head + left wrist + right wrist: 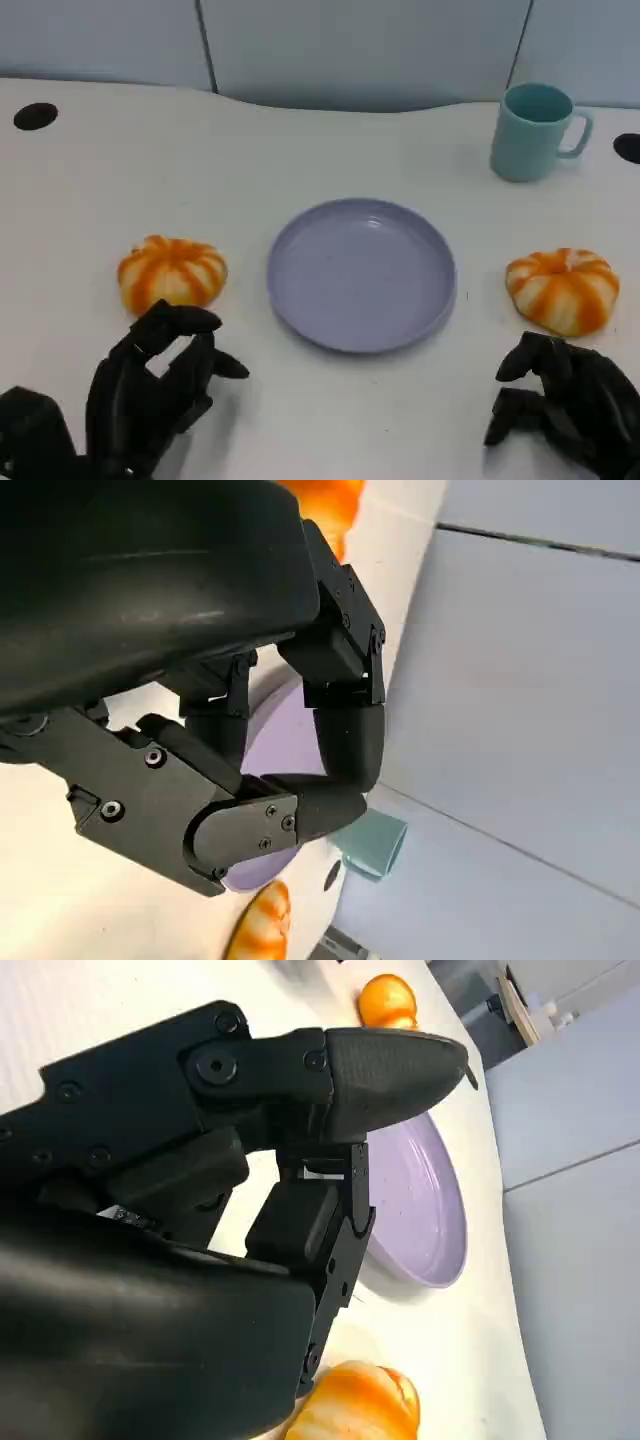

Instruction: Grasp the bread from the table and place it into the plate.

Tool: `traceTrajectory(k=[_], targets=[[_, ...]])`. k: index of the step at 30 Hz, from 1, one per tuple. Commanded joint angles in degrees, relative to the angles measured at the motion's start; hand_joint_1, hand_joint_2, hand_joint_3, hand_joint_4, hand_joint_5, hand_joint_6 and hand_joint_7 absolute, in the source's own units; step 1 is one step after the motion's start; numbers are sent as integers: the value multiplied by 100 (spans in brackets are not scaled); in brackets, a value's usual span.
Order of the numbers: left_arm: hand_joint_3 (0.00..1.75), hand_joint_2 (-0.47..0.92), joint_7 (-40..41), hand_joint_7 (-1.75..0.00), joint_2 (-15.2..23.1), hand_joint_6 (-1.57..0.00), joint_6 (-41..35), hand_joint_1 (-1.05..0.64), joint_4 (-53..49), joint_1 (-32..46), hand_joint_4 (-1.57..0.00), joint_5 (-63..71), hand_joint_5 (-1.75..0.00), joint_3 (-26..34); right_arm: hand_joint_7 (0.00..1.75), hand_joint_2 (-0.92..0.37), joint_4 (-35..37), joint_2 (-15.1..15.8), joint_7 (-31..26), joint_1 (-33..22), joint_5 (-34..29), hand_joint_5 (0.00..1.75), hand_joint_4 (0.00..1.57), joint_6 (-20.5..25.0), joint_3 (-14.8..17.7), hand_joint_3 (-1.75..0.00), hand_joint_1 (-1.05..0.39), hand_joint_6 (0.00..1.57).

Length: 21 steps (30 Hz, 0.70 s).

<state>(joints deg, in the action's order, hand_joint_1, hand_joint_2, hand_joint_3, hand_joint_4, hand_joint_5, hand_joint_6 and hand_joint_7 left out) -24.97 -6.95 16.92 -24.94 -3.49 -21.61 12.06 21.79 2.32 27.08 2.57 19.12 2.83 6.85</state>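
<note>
So, going across the white desk (300, 130) from the left: the robot's left hand (150, 385) sits at the near edge, fingers loosely curled but apart, nothing in them. Just beyond its fingertips is the left bread (172, 272), a round bun shaped like a little pumpkin, with orange and cream stripes running down from a dimple on top. It's lying on the desk, just left of the plate and not touching it. The hand is close to it, but I can't tell if they actually touch.

In the middle is the plate (440, 300), a round lavender one with a low rim and nothing in it. From the left wrist camera you see that plate (285, 750) past the black fingers (345, 735), with a sliver of orange bread (262, 925) beyond it.

Further back and to the right stands a teal mug (532, 132), upright, handle pointing right. I can't see anything inside it from this angle.

Right of the plate is the right bread (562, 288), same look: round, glossy, orange and cream segments. It's on the desk too, a small gap from the plate's rim. The right hand (565, 405) is just on the near side of it, fingers bent but spread, holding nothing. The right wrist camera shows that bread (360, 1405) right beside the hand, with the plate (420, 1200) beyond.
</note>
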Motion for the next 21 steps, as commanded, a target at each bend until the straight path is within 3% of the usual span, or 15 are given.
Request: traceTrajectory(k=[1, 2, 6, 10, 13, 17, 21], targets=[[27, 88, -280, -32, 452, -74, 1305, -42, -428, -159, -59, 642, -101, -174, 100, -92, 123, 9, -2, 85, -2, 105, 125, 64, -1, -41, -43, 115], [24, 91, -260, -20, 599, -67, 1626, -44, -583, -217, -49, 892, -90, -240, 100, -92, 124, 6, -17, 101, -14, 105, 124, 78, -12, -41, -43, 114], [20, 92, -117, -3, 1033, -48, 2372, -50, -1008, -404, -24, 1555, -67, -436, 100, -92, 104, -37, -127, 152, -46, 105, 125, 153, -57, -41, -43, 114], [16, 92, 473, 0, 1480, -34, 2897, -58, -1188, -585, -9, 2464, -48, -593, 99, -92, 253, -78, -62, 217, -66, 105, 125, -20, -82, -43, -42, 115], [11, 92, 1537, 0, 1919, -29, 3217, -65, -1042, -769, -6, 3770, -43, -678, 95, -92, 329, -89, -26, 237, -102, 104, 125, -139, -97, -45, -42, 117], [15, 92, 3065, 0, 2537, -24, 2575, -73, -75, -759, -2, 5975, -38, -940, 93, -92, 367, -87, 0, 249, -98, 104, 125, -201, -85, -46, -42, 117], [9, 92, 3452, 0, 2775, -24, 1670, -72, 785, -669, 0, 6928, -32, -1229, 93, -92, 378, -92, 3, 261, -66, 103, 126, -176, -62, -45, -42, 117]])
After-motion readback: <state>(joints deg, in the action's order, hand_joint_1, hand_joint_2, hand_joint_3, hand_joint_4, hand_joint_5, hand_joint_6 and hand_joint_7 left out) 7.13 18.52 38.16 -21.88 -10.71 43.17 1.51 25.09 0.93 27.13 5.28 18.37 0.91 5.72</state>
